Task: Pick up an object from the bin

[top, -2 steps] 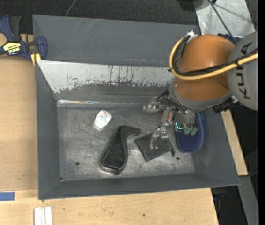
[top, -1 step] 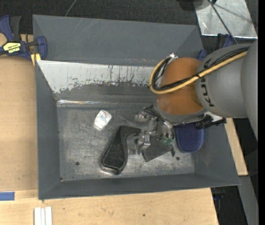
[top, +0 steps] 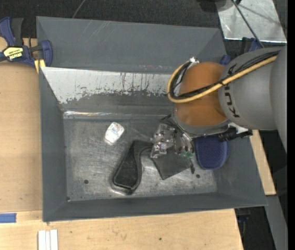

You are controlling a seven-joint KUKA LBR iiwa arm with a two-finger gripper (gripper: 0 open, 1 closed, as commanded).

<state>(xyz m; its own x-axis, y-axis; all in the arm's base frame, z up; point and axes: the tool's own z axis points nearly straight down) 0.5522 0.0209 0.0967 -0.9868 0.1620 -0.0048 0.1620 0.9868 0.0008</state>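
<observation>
Overall: a grey bin (top: 53, 139) with a few loose things spread on its floor, and the arm (top: 252, 92) coming in from the right of the frame.
Arm: a big grey body at the right edge, with an orange cover (top: 199, 103) at its wrist over the bin's upper right part. A yellow-and-black cable (top: 176, 82) loops round that cover.
Gripper: the gripper (top: 163, 141) is low in the bin, just right of the frame's centre, under the cover's lower left edge, its metal parts pointing down at the floor.
Grip: from where I stand I cannot tell whether it is open or closed, nor whether it has hold of anything.
Nearest thing: the dark square (top: 172, 166), a flat dark-grey piece lying skewed on the floor just below and right of the gripper. Its upper corner runs up to the gripper; whether they touch I cannot tell.
Next nearest: the black oblong (top: 128, 168), long and rounded, lying slantwise in the lower centre, its upper end just left of the gripper.
Right side: a blue oval (top: 211, 155) sits right of the gripper, partly under the arm, near the foot of the bin's right wall.
Left side: a white wad (top: 114, 133) lies left of centre on the upper part of the floor, well apart from the gripper.
</observation>
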